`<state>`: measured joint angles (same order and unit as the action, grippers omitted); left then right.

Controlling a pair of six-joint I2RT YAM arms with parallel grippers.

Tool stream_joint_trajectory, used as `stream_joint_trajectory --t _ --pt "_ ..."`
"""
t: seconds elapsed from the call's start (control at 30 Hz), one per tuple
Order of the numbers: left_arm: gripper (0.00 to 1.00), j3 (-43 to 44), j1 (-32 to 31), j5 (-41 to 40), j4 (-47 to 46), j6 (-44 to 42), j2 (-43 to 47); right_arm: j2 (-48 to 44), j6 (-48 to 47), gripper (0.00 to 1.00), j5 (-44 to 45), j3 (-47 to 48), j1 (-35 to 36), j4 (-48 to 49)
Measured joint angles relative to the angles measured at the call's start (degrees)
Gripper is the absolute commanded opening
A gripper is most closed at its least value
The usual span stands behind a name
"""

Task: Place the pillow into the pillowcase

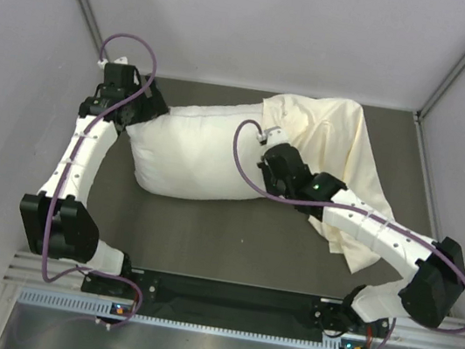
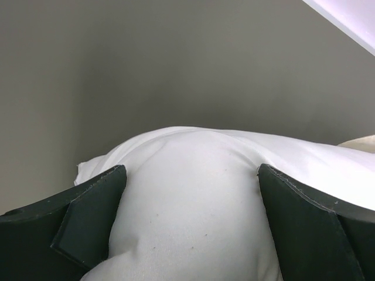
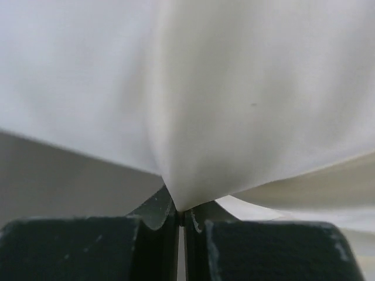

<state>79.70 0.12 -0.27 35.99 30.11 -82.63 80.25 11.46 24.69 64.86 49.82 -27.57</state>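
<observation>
My two arms reach out from the near edge of the dark grey tabletop (image 1: 230, 245), the left one up the left side and the right one bending in from the right.

My right jaws are closed tight, pinching a thin fold of the limp, wrinkled cream fabric pillowcase (image 1: 336, 133) just at the right end of the plump, bright white rectangular pillow (image 1: 192, 150). In the right wrist view the cloth rises from the pinch in a peak, with grey tabletop showing under its left side.

The pillow lies across the middle of the tabletop, its long side running left to right. Its right end meets the pillowcase, which overlaps that end. From there the pillowcase spreads to the far right corner, and a strip of it trails back near, under my right forearm.

At the far left, my left jaws stand wide open, their black fingers (image 2: 88, 216) on either side of the pillow's rounded left end, which bulges up between them.
</observation>
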Motion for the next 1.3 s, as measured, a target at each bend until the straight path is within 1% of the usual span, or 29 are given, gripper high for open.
stream_joint_trajectory --t 0.07,0.13,0.3,0.43,0.53,0.57,0.6,0.67,0.7,0.73,0.77,0.8,0.9,0.93,1.03,1.2,1.3 --pt "0.99 0.0 0.0 0.6 0.0 0.1 0.0 1.0 0.0 0.00 -7.0 3.2 1.6 -1.0" --pt "0.99 0.6 -0.1 0.9 0.7 0.3 0.0 3.1 -0.4 0.00 -12.4 9.2 3.5 -3.0" --pt "0.99 6.4 -1.9 0.9 4.4 0.4 -0.2 6.7 -0.8 0.00 -21.0 23.8 3.8 -8.8" --pt "0.99 11.3 -2.4 1.7 7.7 0.4 -0.2 7.0 0.5 0.00 -28.4 32.4 0.6 -12.5" --pt "0.99 13.2 -2.4 2.9 9.1 0.4 0.0 6.9 2.4 0.00 -32.9 34.7 -3.1 -13.3" --pt "0.99 13.4 -2.4 3.6 9.3 0.4 0.1 6.8 3.2 0.02 -34.1 34.7 -4.3 -13.5" --pt "0.99 13.4 -2.4 4.2 9.6 0.4 0.1 6.8 4.0 0.14 -35.2 34.5 -5.5 -13.8" --pt "0.99 12.9 -2.5 5.2 10.3 0.2 0.1 6.7 5.7 0.35 -36.9 33.2 -7.5 -13.3" --pt "0.99 12.0 -2.5 5.7 10.3 0.2 0.1 6.2 6.2 0.44 -37.3 31.6 -8.0 -12.3" --pt "0.99 10.5 -2.6 6.0 10.0 -0.1 0.3 5.6 6.7 0.54 -37.4 29.7 -8.4 -11.5" --pt "0.99 9.2 -2.6 6.0 10.2 -0.3 0.4 5.1 7.0 0.59 -37.3 28.2 -8.5 -11.0" --pt "0.99 7.5 -2.7 5.5 10.3 -0.8 0.4 4.1 7.3 0.66 -37.0 25.7 -8.6 -9.4" --pt "0.99 4.0 -2.1 2.2 11.6 -2.7 0.1 0.9 8.3 0.71 -34.3 19.1 -7.1 -8.3" --pt "0.99 3.8 -1.8 1.0 12.6 -3.3 0.0 -0.1 8.5 0.75 -32.8 17.6 -6.2 -8.6" --pt "0.99 3.8 -0.9 -2.1 14.0 -4.6 0.1 -2.2 9.3 0.78 -26.0 16.1 -1.6 -10.5" --pt "0.99 3.6 0.3 -5.4 14.9 -5.0 0.4 -3.3 10.5 0.78 -14.8 16.2 6.2 -12.8" --pt "0.99 3.7 2.0 -7.3 15.3 -5.0 0.5 -3.1 11.5 0.76 -8.5 16.2 11.2 -14.6"
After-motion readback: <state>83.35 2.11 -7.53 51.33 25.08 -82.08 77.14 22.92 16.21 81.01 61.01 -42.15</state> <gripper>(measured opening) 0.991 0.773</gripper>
